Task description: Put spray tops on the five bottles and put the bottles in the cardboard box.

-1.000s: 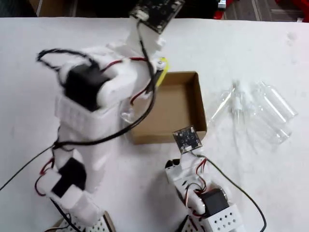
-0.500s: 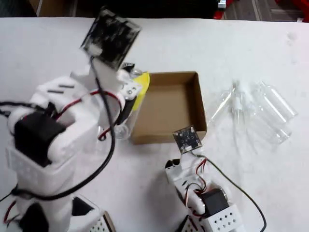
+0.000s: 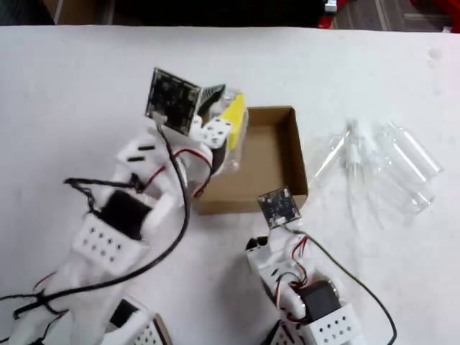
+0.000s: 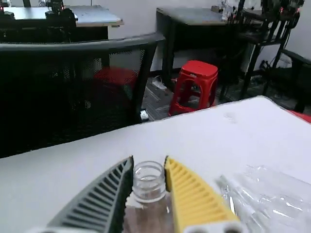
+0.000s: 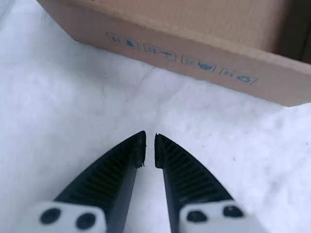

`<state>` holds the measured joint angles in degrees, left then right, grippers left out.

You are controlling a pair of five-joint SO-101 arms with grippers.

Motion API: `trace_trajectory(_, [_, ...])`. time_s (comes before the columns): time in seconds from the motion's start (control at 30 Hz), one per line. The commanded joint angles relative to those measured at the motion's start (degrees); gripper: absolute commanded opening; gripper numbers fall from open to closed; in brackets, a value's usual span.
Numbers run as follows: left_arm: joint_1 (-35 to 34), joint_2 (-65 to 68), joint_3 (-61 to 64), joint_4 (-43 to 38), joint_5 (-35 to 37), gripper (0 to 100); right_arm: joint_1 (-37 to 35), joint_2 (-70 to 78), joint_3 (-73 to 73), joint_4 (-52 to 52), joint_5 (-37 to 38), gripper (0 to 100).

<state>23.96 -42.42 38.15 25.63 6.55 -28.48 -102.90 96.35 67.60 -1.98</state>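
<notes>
High view: the cardboard box (image 3: 299, 154) lies open on the white table (image 3: 86, 65). The left claw (image 3: 228, 98) hangs over the box's left wall, its grey and yellow fingers clamped on a clear bottle (image 3: 228, 93). A loose heap of clear bottles and spray tops (image 3: 384, 169) lies close to the box, off its right side. The right arm (image 3: 291, 266) sits just off the box's near wall, by its right corner.

Left wrist view: the left claw (image 4: 148, 161) grips the bottle (image 4: 148, 183) at the neck, the ribbed grey finger (image 4: 104, 194) on one side and the yellow finger (image 4: 189, 194) on the other, both touching the glass-clear wall. The bottle's mouth is open, with no spray top on it. More clear bottles (image 4: 272, 194) lie on the table on the yellow finger's side. Beyond the table's edge stand a dark chair (image 4: 73, 82) and a red stool (image 4: 194, 85).

Right wrist view: the right claw (image 5: 149, 147) hangs low over the table (image 5: 58, 111), its two black fingers (image 5: 114, 174) drawn almost together with only a thin slit between the tips and nothing held. The box's brown outer wall (image 5: 170, 53) stands near, ahead of the tips and not touching them.
</notes>
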Motion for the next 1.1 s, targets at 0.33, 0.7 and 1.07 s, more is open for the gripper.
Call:
trace_trajectory(0.33, [-2.0,10.2,12.7,-17.6,3.4,2,0.7,-0.3,0.5,0.1,0.6,1.8])
trace_trajectory(0.7, [-1.9,9.5,17.3,-17.8,-1.3,2,0.7,-0.3,0.5,0.1,0.6,1.8])
trace_trajectory(1.07, [-1.5,8.9,21.5,-15.0,-1.3,2,0.7,-0.3,0.5,0.1,0.6,1.8])
